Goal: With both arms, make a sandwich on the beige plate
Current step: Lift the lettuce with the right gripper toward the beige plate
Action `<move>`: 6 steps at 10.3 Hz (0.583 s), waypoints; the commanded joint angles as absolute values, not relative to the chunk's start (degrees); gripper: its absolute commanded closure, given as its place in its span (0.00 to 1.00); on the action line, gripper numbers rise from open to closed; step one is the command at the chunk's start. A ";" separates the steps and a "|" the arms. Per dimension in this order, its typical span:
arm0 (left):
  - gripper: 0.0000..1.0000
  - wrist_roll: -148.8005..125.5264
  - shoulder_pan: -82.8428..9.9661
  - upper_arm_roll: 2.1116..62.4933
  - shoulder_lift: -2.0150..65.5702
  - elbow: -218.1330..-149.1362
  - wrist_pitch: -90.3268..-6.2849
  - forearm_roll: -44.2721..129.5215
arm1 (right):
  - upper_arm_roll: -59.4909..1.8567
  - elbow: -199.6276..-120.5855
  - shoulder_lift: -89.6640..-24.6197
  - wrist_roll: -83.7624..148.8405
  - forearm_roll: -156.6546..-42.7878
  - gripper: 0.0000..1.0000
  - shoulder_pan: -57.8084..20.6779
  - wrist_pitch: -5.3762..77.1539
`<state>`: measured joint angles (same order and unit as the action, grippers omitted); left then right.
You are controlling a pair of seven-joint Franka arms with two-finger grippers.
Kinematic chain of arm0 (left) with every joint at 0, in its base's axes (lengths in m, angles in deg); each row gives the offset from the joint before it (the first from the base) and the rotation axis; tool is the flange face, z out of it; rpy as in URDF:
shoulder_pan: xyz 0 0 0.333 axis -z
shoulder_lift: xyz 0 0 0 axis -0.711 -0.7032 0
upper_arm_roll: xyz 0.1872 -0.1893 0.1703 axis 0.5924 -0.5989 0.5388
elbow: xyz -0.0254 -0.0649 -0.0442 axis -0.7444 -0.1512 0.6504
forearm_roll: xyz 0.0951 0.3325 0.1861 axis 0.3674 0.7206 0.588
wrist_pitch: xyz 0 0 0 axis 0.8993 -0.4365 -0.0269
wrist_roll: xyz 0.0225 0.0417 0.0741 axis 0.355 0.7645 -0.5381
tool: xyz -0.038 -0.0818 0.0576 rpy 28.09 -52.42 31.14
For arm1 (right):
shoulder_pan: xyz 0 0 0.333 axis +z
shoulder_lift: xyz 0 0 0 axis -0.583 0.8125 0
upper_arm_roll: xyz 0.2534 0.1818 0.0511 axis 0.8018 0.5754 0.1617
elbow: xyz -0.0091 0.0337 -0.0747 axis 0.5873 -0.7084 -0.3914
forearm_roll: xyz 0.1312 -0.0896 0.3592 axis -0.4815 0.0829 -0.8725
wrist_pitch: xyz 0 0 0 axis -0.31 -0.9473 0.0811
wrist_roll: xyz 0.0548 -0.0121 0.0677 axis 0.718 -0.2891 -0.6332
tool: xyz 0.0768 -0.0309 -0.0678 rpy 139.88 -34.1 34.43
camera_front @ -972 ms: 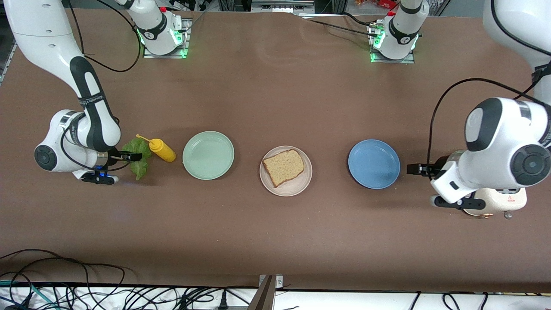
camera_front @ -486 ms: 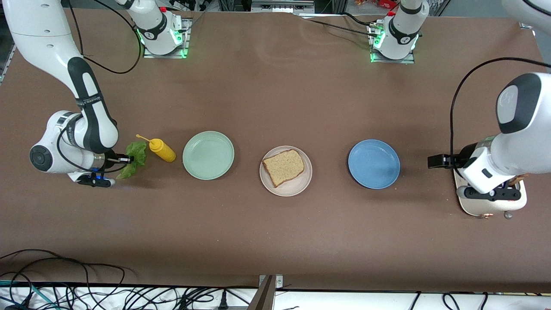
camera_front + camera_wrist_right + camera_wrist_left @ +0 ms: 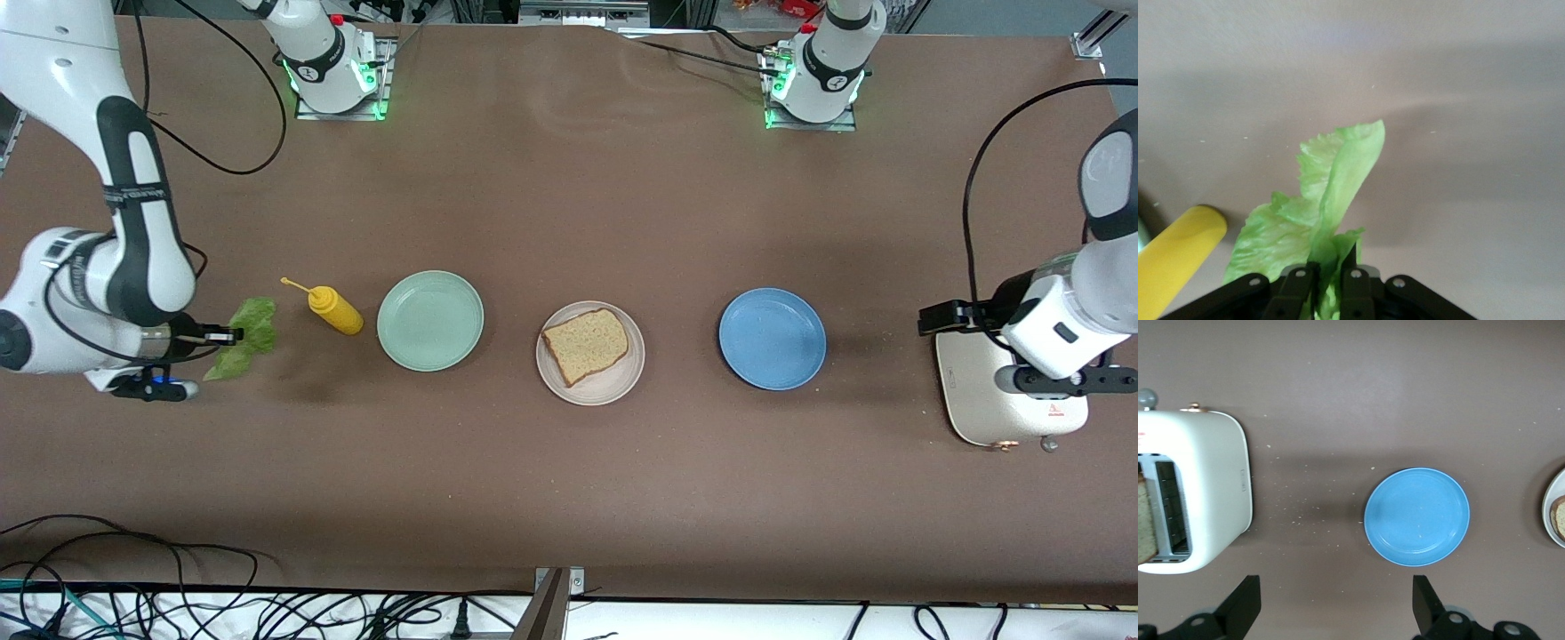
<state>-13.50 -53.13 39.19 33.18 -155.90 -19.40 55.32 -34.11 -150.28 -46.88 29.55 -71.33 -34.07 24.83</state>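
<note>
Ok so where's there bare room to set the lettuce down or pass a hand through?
Bare table lies nearer the camera than the plate row, and between the row and the arm bases. The mint plate and blue plate are empty. It is tight between the mustard bottle and mint plate.

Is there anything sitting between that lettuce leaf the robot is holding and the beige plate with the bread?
Yes. The right gripper is shut on the lettuce leaf. Between it and the beige plate stand a yellow squeeze bottle and a mint-green plate, both low enough to carry the leaf over.
</note>
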 commanded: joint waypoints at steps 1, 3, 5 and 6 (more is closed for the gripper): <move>0.00 -14.57 -53.57 38.76 35.33 -156.34 -18.68 56.89 | -34.18 -141.97 -47.38 28.69 -70.08 1.00 -34.26 16.63; 0.00 -14.83 -53.84 38.76 35.43 -156.78 -17.72 56.63 | -33.65 -137.40 -47.73 30.00 -70.34 1.00 -33.30 11.43; 0.00 -15.10 -54.27 38.76 35.34 -156.96 -17.63 56.63 | -33.13 -135.53 -48.26 38.23 -71.31 1.00 -29.89 8.78; 0.00 -17.27 -54.97 38.76 35.25 -156.87 -17.63 56.54 | -32.25 -135.18 -49.05 44.45 -71.31 1.00 -27.17 8.77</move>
<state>-14.35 -53.74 39.16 34.32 -156.04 -18.11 55.32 -33.04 -136.51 -48.47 37.45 -71.32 -30.59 10.19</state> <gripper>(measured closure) 0.000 0.899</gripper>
